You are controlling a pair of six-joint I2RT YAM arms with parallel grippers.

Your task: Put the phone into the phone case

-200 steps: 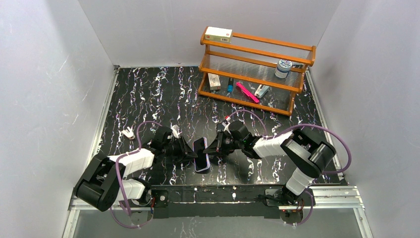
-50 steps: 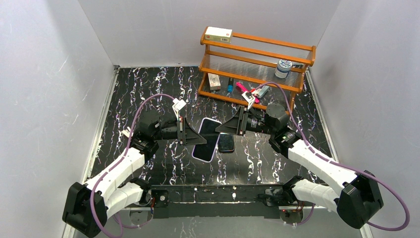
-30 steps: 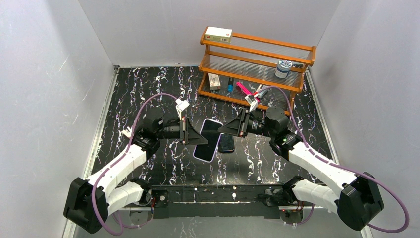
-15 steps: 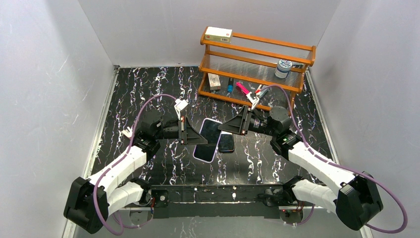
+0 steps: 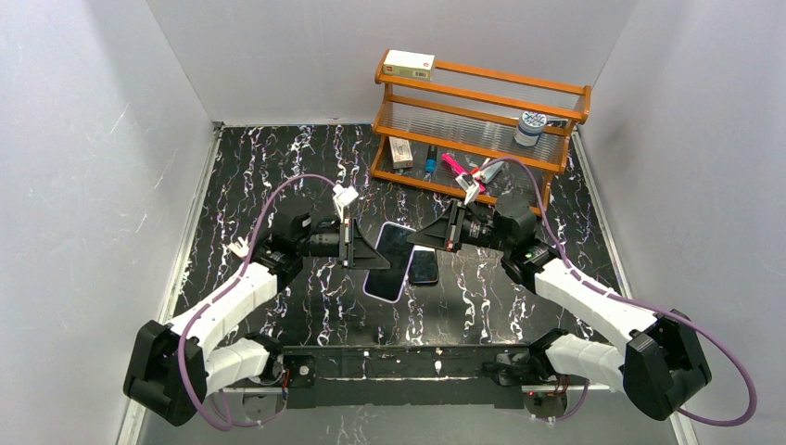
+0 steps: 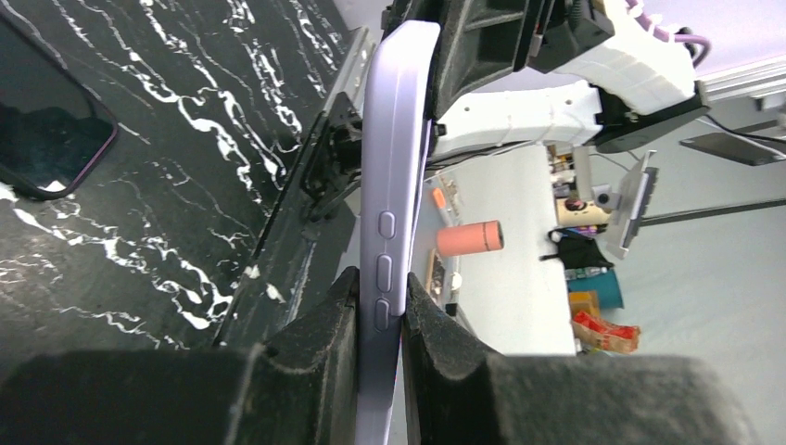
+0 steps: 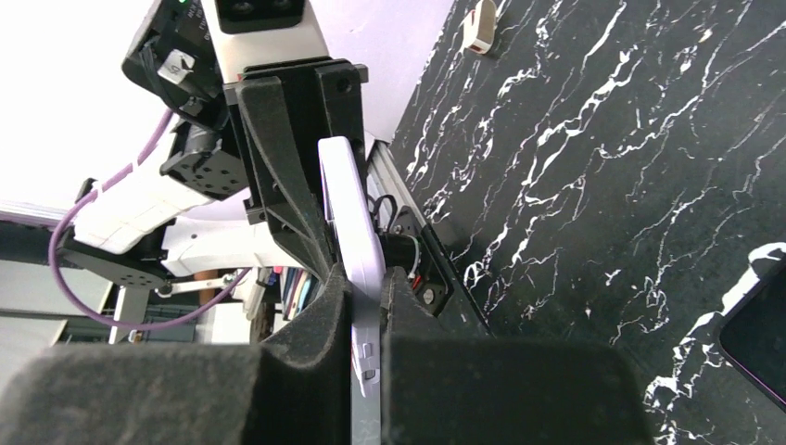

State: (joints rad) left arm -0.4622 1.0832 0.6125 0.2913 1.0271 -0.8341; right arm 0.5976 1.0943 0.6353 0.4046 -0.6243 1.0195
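— Where was the phone case, seen from above?
— The phone case (image 5: 387, 273) hung between my two grippers, over the table (image 5: 278, 176). My left gripper (image 5: 373, 260) gripped its left long edge and my right gripper (image 5: 412, 243) gripped its right one. Its long axis ran far to near, across the line joining my jaws. Its upturned face looked dark, and I could not tell whether a phone sat inside.

— Any loose phone?
— A black phone (image 5: 426, 269) lay flat on the table just right of the case, nearer my right arm.

— And the left wrist view?
— The phone case (image 6: 397, 139) showed edge-on with its side buttons toward the lens. It was clamped tight in my left gripper (image 6: 380, 283), and my right fingers (image 6: 473, 56) were against its far part. The black phone (image 6: 42, 120), thinly rimmed in purple, lay apart on the table.

— The right wrist view?
— It mirrored that. The phone case (image 7: 348, 204) was nipped edge-on in my right gripper (image 7: 366, 283), with my left fingers (image 7: 278, 167) beyond it. The black phone (image 7: 762, 324) lay low on the right.

— What followed from that?
— Neither of my hands was free. If the case was empty, I judged the right should let go and fetch the phone.
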